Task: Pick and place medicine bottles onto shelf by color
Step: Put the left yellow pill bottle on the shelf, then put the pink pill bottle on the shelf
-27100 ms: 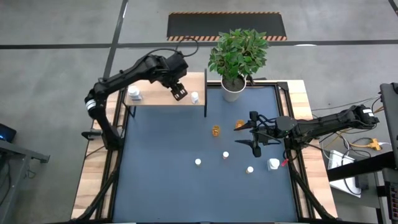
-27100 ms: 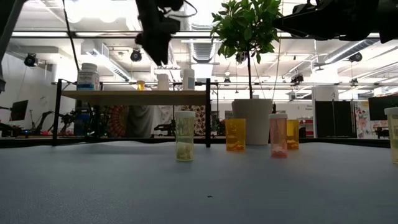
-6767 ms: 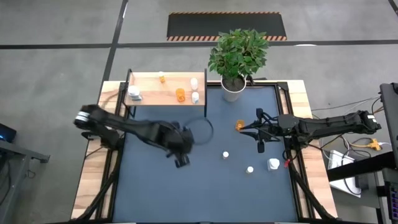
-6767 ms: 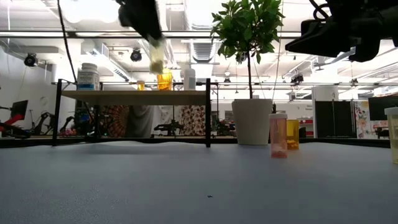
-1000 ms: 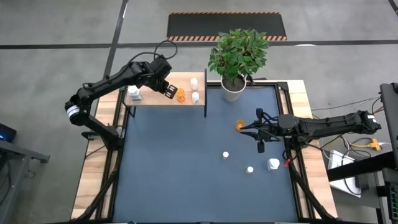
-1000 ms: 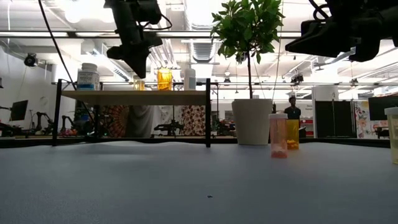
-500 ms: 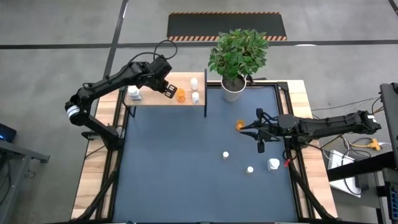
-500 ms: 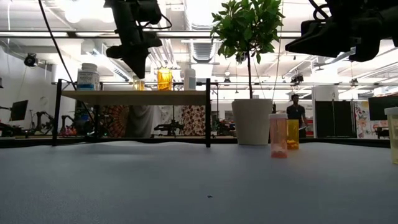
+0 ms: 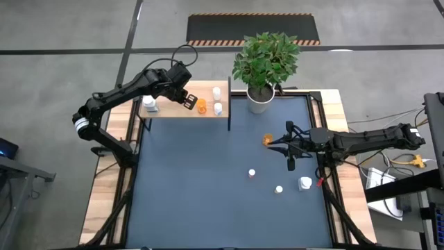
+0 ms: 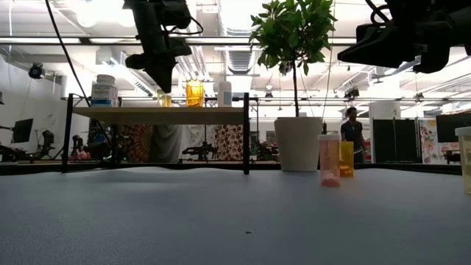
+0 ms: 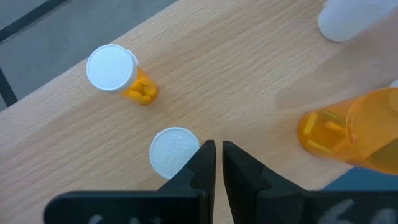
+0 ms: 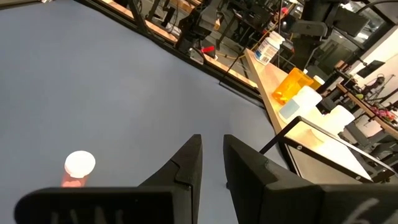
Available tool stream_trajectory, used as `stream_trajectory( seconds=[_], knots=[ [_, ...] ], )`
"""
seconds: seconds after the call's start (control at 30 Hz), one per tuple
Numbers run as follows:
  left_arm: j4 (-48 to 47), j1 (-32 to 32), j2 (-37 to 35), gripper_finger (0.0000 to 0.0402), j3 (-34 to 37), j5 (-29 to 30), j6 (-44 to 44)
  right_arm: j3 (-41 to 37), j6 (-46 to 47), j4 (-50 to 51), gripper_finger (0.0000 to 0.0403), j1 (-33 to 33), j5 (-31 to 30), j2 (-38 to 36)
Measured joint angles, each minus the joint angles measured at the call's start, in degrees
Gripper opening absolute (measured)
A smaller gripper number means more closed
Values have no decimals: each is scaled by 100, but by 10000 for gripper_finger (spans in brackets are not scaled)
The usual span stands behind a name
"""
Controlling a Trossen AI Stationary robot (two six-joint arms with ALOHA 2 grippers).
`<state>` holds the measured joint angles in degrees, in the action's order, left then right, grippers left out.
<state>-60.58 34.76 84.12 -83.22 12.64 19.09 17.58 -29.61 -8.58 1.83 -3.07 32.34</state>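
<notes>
The shelf (image 9: pixel 173 104), a light wood board on black legs, stands at the table's far left. On it are a large white bottle (image 9: pixel 149 105), an orange bottle (image 9: pixel 201 105) and two white bottles (image 9: pixel 217 92) (image 9: pixel 218 108). My left gripper (image 11: pixel 218 155) hangs shut just above the board, pointing down, beside a white-capped bottle (image 11: pixel 174 151). Another capped orange bottle (image 11: pixel 118 71) stands farther off. My right gripper (image 12: pixel 211 149) is held level over the table's right side, slightly open, with nothing between its fingers.
On the blue table stand an orange bottle (image 9: pixel 267 139), two small white-capped bottles (image 9: pixel 251 173) (image 9: pixel 278 188) and a larger white one (image 9: pixel 305 183). A potted plant (image 9: pixel 262 66) in a white pot stands at the far edge, right of the shelf.
</notes>
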Motion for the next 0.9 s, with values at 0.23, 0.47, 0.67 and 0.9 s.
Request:
stream_trajectory(
  seconds=[0.23, 0.47, 0.67, 0.9],
  knots=[
    [0, 0, -2, 10, 0, 4, 2, 0, 0, 20, 56, 2, 0, 0],
    [0, 2, -2, 10, -2, 13, 2, 0, 0, 20, 56, 0, 0, 0],
    [-9, 0, -28, 10, -95, -16, -12, 0, 0, 22, 57, 0, 0, 0],
    [164, -332, -306, 10, -564, -36, -2, 0, -23, 21, 56, 0, 0, 0]
  ],
)
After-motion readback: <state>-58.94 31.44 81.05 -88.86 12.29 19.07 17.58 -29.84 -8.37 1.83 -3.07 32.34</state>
